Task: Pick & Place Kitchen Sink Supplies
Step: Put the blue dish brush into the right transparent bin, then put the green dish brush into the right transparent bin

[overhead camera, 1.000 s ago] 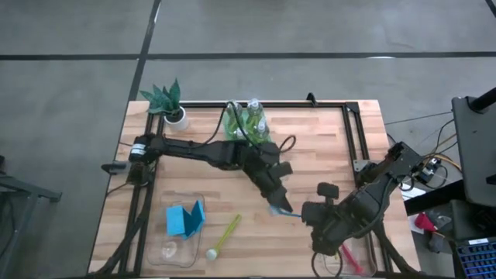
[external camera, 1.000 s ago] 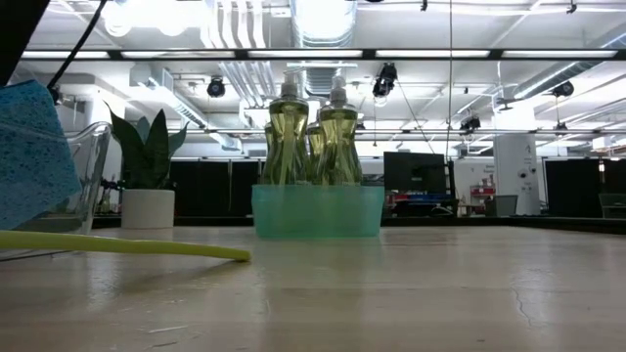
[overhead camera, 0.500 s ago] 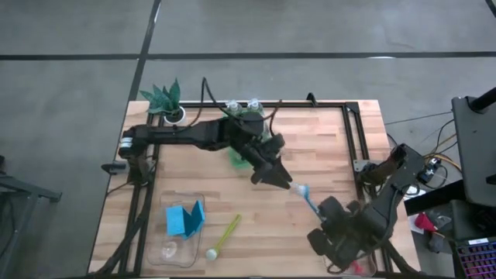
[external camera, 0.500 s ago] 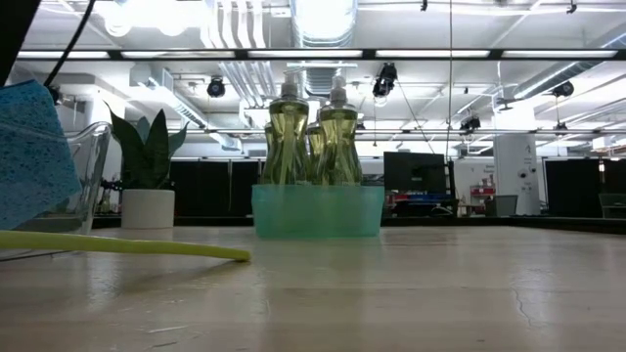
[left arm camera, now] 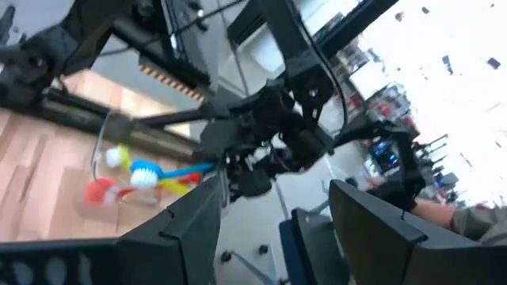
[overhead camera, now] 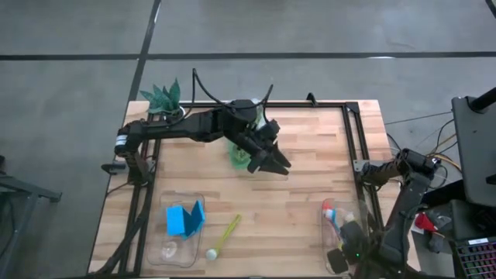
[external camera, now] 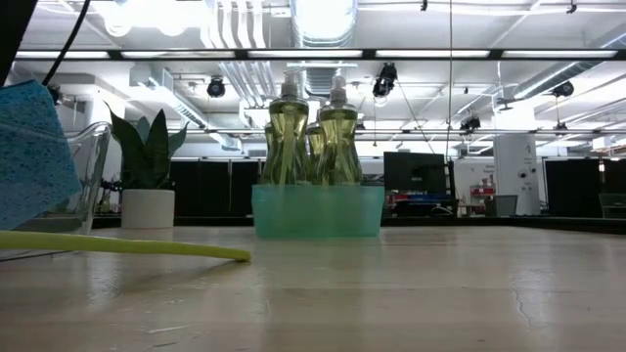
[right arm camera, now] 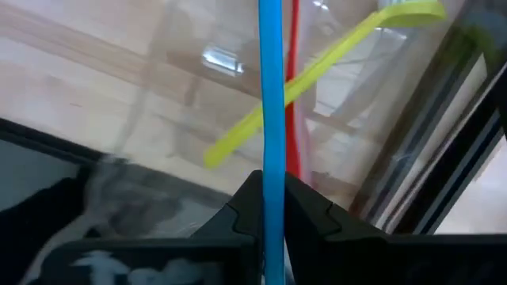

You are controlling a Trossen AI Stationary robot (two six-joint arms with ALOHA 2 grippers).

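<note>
My right gripper (overhead camera: 342,242) is at the table's near right corner, shut on the blue brush (overhead camera: 329,211), whose head is at a clear bin (overhead camera: 323,232) with a red brush (right arm camera: 295,87) and a yellow brush (right arm camera: 317,67) in it. My left gripper (overhead camera: 273,163) is open and holds nothing, just right of the green tray (overhead camera: 235,157). The bottles (external camera: 313,132) stand upright in that tray (external camera: 318,210). Blue sponges (overhead camera: 184,218) stand in a clear bin at the near left. A yellow-green brush (overhead camera: 225,236) lies flat on the table beside that bin. My right gripper pinches the blue brush's slim handle (right arm camera: 270,162) between its two fingers (right arm camera: 245,207). The handle lies across the fingers, which point straight down, toward the table's far side. The head end (left arm camera: 142,174) is at the clear bin, beside the red and yellow heads; whether it rests there I cannot tell.
A white-potted plant (overhead camera: 164,99) stands at the far left corner. A black frame rail (overhead camera: 353,132) runs along the table's far and right edges. Bare wood lies between the two bins (overhead camera: 271,225). The left arm reaches across the far half of the table.
My left gripper has drawn back from the blue brush's head toward the far edge, ending beside the green tray. My right gripper has carried the blue brush from the table's near middle toward the near right corner, and the brush head now is at the clear bin.
</note>
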